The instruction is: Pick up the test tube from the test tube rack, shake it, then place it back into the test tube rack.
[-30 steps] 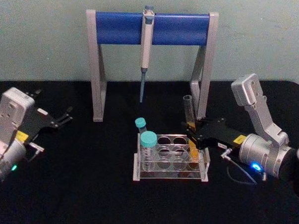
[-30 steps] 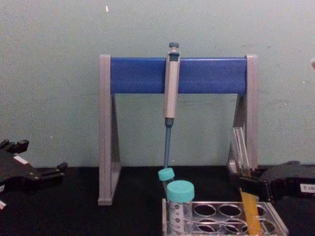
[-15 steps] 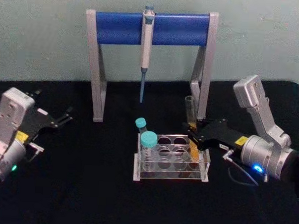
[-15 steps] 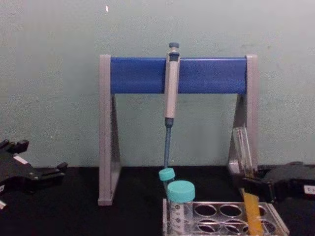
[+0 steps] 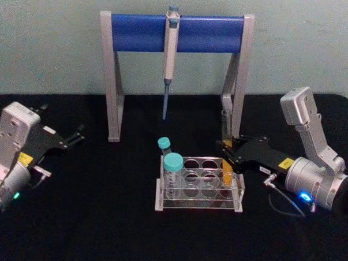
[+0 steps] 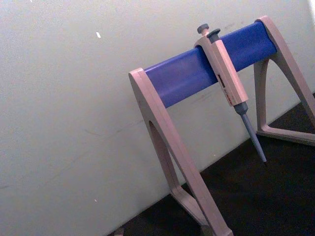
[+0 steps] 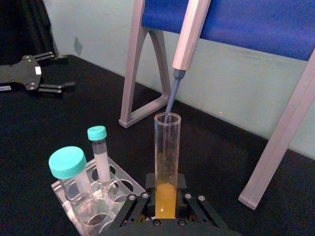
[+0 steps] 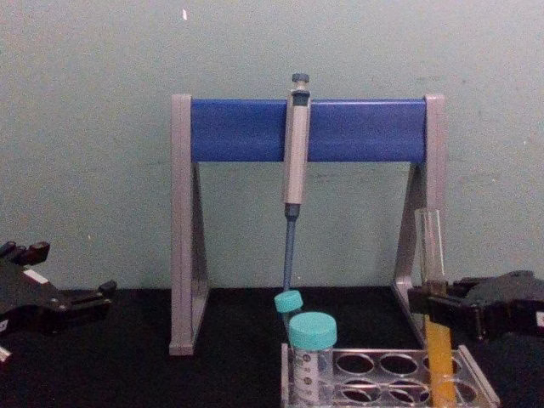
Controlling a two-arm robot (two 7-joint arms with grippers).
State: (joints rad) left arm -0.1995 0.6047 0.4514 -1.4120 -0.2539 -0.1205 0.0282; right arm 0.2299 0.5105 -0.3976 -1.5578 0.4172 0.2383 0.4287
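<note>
A: Right gripper [image 5: 226, 159] status?
B: Jaws clamped on the test tube [image 7: 167, 152]. It's upright, with the orange end down in a hole at the right end of the test tube rack [image 5: 198, 204]. Can't tell which row.
A: Left gripper [image 5: 60, 124]?
B: Parked at the left over the worktop [image 5: 101, 220], jaws apart.

Chest view chops off the bottom of the test tube rack [image 8: 376, 378], so the tip of the test tube [image 8: 439, 361] is out of frame. The right gripper [image 8: 433, 306] covers its middle, so can't tell how deep it sits.
</note>
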